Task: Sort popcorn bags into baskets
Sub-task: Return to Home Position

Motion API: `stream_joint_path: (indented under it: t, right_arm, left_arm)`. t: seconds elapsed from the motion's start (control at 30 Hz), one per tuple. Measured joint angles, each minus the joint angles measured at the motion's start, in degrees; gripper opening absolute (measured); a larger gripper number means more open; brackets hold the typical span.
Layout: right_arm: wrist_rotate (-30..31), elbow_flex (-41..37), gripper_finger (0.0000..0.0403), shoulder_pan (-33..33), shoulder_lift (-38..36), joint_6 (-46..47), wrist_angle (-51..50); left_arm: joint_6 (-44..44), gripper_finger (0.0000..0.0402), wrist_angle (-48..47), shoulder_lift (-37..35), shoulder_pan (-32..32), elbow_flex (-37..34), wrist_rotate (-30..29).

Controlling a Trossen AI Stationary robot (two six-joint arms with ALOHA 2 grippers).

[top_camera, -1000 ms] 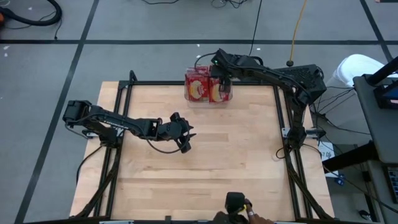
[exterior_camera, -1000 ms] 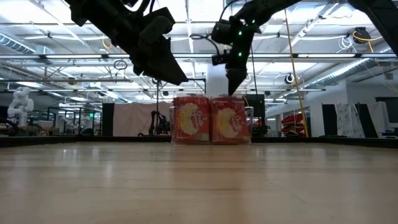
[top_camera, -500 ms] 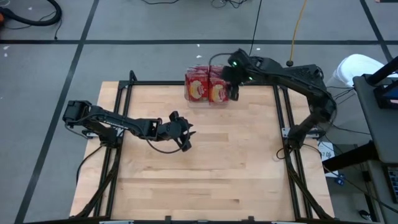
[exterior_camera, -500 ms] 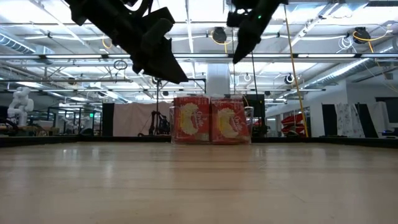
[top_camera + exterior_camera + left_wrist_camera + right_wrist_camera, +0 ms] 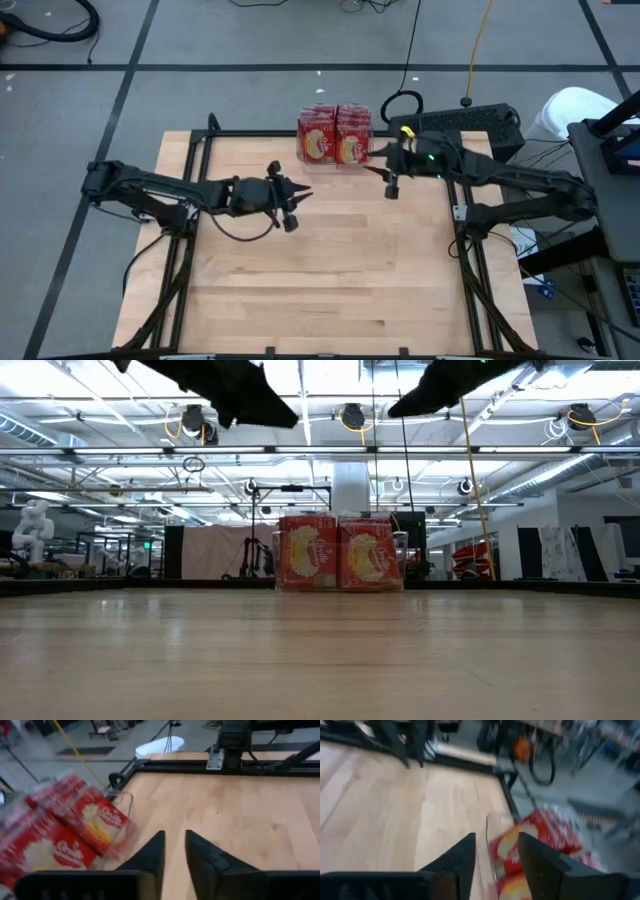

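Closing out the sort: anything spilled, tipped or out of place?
Nothing stands out. The popcorn bags stand upright, packed in the clear bin at the table's far edge; the left gripper and right gripper hang open and empty.

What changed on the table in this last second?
The right gripper, open and empty, left its spot above the transparent bin and drew back toward its own side. The left gripper rose and shifted slightly. The bin and its popcorn bags stayed put.

bright, even overhead light, faint shadows
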Motion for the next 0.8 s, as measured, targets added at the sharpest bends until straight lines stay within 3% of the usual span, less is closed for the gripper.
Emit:
stream_joint_path:
  t: [0.23, 0.33, 0.43, 0.6, 0.8]
  right_arm:
    - [-1.8, -14.6, 0.0068, 1.3, -7.9, -5.2, 18.1]
    - [-5.1, -18.6, 0.0039, 1.4, -9.7, -6.4, 21.1]
    - [-9.1, -21.8, 0.0012, 1.5, -11.1, -5.0, 23.5]
    - [-13.1, -25.8, 0.0005, 1.5, -12.3, 0.5, 27.1]
    - [-13.7, -28.3, 0.0001, 1.5, -13.6, 3.0, 27.3]
  left_arm:
    - [11.1, 0.0009, 0.4, -5.1, 0.2, 0.0, 0.0]
    - [11.1, 0.0008, 2.5, -5.7, 0.2, 0.0, 0.1]
    - [4.7, 0.0022, 4.0, -5.7, 0.5, 0.0, -0.4]
    - [1.9, 0.0014, -0.6, -5.3, 1.1, -0.1, -2.7]
    - [3.2, 0.0009, 3.7, -5.1, 1.3, -3.3, -2.1]
